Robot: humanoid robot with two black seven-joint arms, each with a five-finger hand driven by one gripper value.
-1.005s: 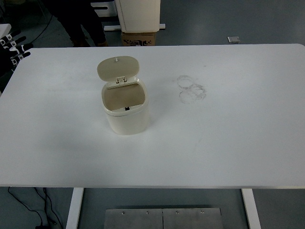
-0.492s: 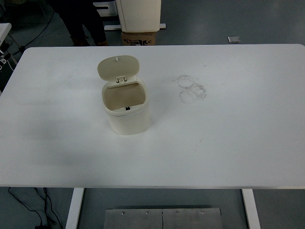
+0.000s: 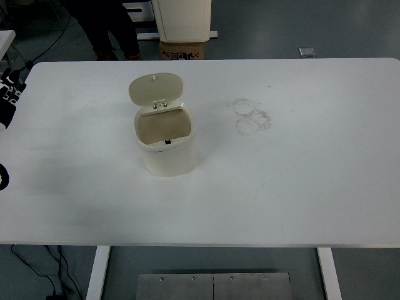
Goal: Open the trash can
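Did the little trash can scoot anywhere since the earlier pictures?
No. The trash can sits at the same spot on the table, just as far left of the ring marks, with its lid flipped up the same way.

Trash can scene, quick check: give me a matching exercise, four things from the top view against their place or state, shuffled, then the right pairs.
Things:
1. trash can lid
2. ring-shaped scuff marks
3. left robot hand
4. cardboard box

Place or state:
A. on the floor beyond the table's far edge
B. flipped up, standing open behind the bin's mouth
C. at the picture's left edge, by the table's far corner
D. on the tabletop, right of the trash can

Pairs: 1-B, 2-D, 3-C, 4-A
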